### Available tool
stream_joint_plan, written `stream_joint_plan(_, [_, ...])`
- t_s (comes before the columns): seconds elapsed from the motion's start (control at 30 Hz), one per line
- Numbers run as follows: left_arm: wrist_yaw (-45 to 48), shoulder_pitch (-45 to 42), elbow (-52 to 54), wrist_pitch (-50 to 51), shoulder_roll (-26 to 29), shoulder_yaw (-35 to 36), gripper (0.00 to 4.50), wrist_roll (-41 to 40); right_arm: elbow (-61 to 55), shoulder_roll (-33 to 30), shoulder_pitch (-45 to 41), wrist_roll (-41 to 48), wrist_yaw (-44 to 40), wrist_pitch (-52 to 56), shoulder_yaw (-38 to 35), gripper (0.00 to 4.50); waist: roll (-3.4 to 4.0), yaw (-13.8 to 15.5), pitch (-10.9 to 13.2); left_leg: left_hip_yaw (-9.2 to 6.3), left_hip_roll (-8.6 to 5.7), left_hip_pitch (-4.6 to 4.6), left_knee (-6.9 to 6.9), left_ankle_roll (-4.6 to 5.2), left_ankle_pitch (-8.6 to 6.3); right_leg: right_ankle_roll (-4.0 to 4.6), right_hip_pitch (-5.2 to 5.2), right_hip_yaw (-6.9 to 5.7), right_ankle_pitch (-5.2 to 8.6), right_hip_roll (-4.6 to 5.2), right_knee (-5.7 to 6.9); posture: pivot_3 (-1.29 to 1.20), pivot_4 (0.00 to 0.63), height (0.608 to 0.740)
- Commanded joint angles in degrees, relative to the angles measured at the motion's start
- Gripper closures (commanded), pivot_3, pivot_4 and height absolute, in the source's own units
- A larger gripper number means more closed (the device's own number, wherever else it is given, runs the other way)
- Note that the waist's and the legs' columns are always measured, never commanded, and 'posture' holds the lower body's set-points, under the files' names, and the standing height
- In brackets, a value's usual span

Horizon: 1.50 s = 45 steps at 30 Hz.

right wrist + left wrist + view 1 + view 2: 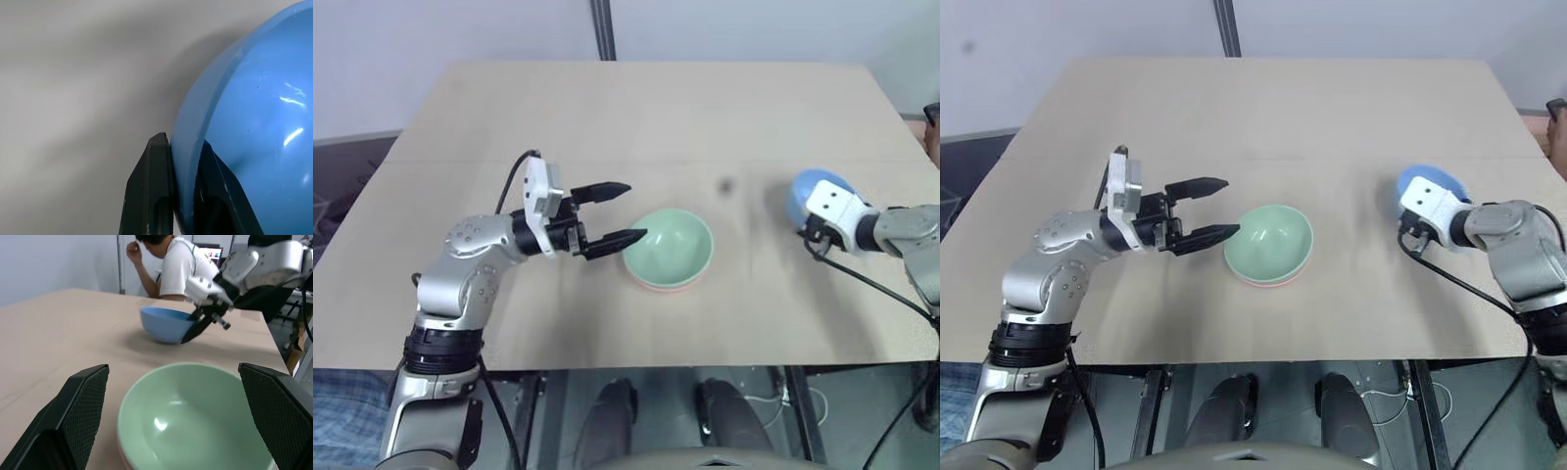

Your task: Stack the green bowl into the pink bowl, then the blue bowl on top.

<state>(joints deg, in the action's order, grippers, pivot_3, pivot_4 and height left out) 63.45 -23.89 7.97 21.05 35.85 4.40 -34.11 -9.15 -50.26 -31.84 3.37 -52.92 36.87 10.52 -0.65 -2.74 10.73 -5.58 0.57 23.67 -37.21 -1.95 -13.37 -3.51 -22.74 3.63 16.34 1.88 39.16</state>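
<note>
So the green bowl (670,245) is already sitting inside the pink bowl (664,285) near the middle of the wooden table (636,117), and all you can really see of the pink one is a thin salmon edge peeking out underneath. The left gripper (625,212) is parked just beside that stack on its left, pointing sideways at it with its fingers spread wide, nothing in them, and the lower fingertip looks like it's almost at the green rim, though I can't say for sure whether it's touching. Over on the right side of the table, well apart from the stack, is the blue bowl (815,190). The right gripper (182,147) has clamped down on its rim, one black finger outside the wall and one inside. A person (181,264) in a white shirt sits beyond the right edge of the table.
</note>
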Motion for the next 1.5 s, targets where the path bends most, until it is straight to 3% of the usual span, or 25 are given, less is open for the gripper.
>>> stream_joint_plan(0.03, [-0.4, 1.2, 0.7, -2.6, 2.0, 3.0, 0.00, 1.2, -7.3, 1.6, -3.9, 4.7, -2.0, -2.9, -4.2, 4.46, 0.00, 0.2, 0.0, 0.00, 0.00, 0.00, -0.01, 0.00, 0.00, 0.00, 0.00, 0.00, 0.00, 0.00, 0.00, 0.00, 0.150, 0.740])
stream_joint_plan(0.33, [0.7, 7.6, 0.8, -3.9, 7.3, 8.0, 0.00, 1.9, -18.9, 4.3, -6.7, 11.2, -6.3, -1.4, -0.3, 4.46, 0.00, 0.5, 0.0, -0.17, -0.06, 0.10, 0.02, 0.00, 0.00, 0.00, 0.02, -0.19, 0.00, 0.08, -0.13, 0.00, 0.150, 0.740])
stream_joint_plan(0.5, [2.1, 10.4, -0.7, -6.1, 9.4, 9.2, 0.00, 3.5, -22.3, 5.1, -6.7, 9.8, -8.5, -2.0, 6.9, 4.46, 0.00, 0.5, 0.0, -0.20, -0.05, 0.07, -0.01, 0.00, 0.00, 0.01, 0.03, -0.23, 0.00, 0.07, -0.08, 0.00, 0.150, 0.740])
stream_joint_plan(0.77, [2.7, 12.6, -1.7, -7.2, 11.3, 10.9, 0.00, 3.7, -21.8, 8.1, -8.6, 7.9, -8.5, -3.3, 11.2, 4.46, 0.00, 0.4, 0.0, -0.23, -0.04, 0.07, -0.02, 0.00, 0.00, 0.01, 0.02, -0.27, 0.01, 0.07, -0.06, 0.00, 0.150, 0.740])
stream_joint_plan(0.8, [2.7, 12.9, -1.8, -7.3, 11.4, 11.1, 0.00, 3.7, -21.7, 8.1, -8.6, 7.6, -8.6, -3.5, 11.4, 3.70, 0.00, 0.4, 0.0, -0.23, -0.04, 0.07, -0.01, 0.00, 0.00, 0.01, 0.02, -0.27, 0.01, 0.07, -0.06, 0.00, 0.150, 0.740])
stream_joint_plan(1.03, [2.5, 13.7, -1.5, -7.5, 11.7, 11.4, 0.00, 3.4, -21.1, 9.2, -9.3, 6.8, -7.8, -2.0, 11.0, 0.59, 0.00, 0.4, 0.0, -0.25, -0.05, 0.07, -0.02, 0.00, 0.00, 0.01, 0.03, -0.30, 0.00, 0.07, -0.04, 0.00, 0.150, 0.740])
stream_joint_plan(1.13, [2.4, 13.5, -0.7, -6.6, 11.6, 11.3, 0.00, 2.5, -21.0, 9.6, -9.7, 9.9, -8.1, 1.0, 7.9, 0.59, 0.00, 0.4, 0.0, -0.25, -0.05, 0.07, -0.02, 0.00, 0.00, 0.01, 0.03, -0.30, 0.01, 0.07, -0.03, 0.00, 0.150, 0.740])
stream_joint_plan(1.27, [1.3, 13.5, 1.8, -2.6, 11.7, 11.7, 0.00, -0.1, -18.6, 8.6, -7.4, 18.7, -9.5, 4.5, -2.0, 0.59, 0.00, 0.6, 0.0, -0.26, -0.05, 0.08, -0.02, 0.00, 0.00, 0.01, 0.04, -0.30, 0.00, 0.08, -0.04, 0.00, 0.150, 0.740])
stream_joint_plan(1.5, [-5.2, 16.2, 6.9, 4.5, 11.7, 14.4, 0.00, -2.0, -6.6, 4.0, 2.0, 24.7, -11.9, -1.4, -18.7, 0.59, -0.02, 0.6, 0.0, -0.24, -0.09, 0.08, -0.02, 0.01, -0.01, 0.01, 0.06, -0.29, 0.00, 0.12, -0.06, 0.00, 0.150, 0.740])
